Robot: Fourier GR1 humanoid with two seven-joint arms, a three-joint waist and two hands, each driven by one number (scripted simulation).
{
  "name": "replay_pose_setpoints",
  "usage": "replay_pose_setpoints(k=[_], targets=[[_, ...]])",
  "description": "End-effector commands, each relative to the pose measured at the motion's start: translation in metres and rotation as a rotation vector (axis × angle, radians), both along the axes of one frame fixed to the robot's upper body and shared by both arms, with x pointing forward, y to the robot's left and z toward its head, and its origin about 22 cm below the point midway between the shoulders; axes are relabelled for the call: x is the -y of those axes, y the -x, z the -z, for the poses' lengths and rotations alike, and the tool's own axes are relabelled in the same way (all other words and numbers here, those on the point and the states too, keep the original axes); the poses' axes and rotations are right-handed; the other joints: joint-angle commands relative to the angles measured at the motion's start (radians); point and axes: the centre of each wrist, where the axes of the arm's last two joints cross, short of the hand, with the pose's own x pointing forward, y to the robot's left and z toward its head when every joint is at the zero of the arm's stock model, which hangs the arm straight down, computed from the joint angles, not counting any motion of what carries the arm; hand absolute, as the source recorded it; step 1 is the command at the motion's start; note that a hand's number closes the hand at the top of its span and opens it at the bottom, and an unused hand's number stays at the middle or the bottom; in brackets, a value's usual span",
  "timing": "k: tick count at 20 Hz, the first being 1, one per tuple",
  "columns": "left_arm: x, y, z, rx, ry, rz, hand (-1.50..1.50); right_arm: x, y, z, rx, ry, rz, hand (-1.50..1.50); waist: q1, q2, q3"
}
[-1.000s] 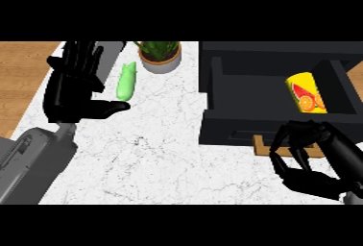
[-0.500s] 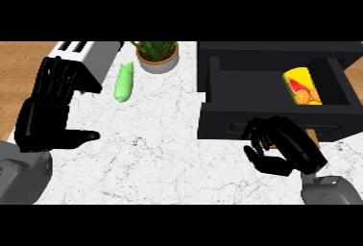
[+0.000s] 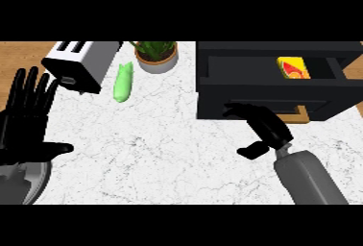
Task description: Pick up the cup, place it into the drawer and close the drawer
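Yellow cup [image 3: 292, 68], red-orange print, in open black drawer [image 3: 312, 93]; right hand [image 3: 266, 129] relaxed at its front; left hand [image 3: 25, 132] spread.

1. A single view — taken from the robot's head, looking steeply down on the counter [image 3: 163, 158].
2. It faces away from the body: the right forearm [image 3: 308, 178] enters from the lower edge, and the toaster [image 3: 78, 65] stands at the far side.
3. It sits close — the counter fills nearly the whole width.
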Motion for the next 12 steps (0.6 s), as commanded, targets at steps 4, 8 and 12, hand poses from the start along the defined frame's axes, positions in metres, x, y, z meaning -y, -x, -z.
replay_pose_setpoints(k=[4, 8, 12], targets=[[-0.023, 0.016, 0.008, -0.003, -0.010, 0.000, -1.50, 0.005, -0.050, 0.013, -0.046, -0.003, 0.016, -1.50, 0.008, 0.002, 0.001], [-0.017, 0.016, 0.014, 0.003, 0.012, -0.003, -1.50, 0.004, -0.061, 0.031, -0.053, -0.028, 0.028, -1.50, 0.008, 0.003, 0.001], [-0.029, 0.018, 0.017, -0.005, 0.013, 0.023, -1.50, 0.028, -0.084, 0.010, -0.085, -0.067, 0.021, -1.50, 0.017, 0.007, 0.001]])
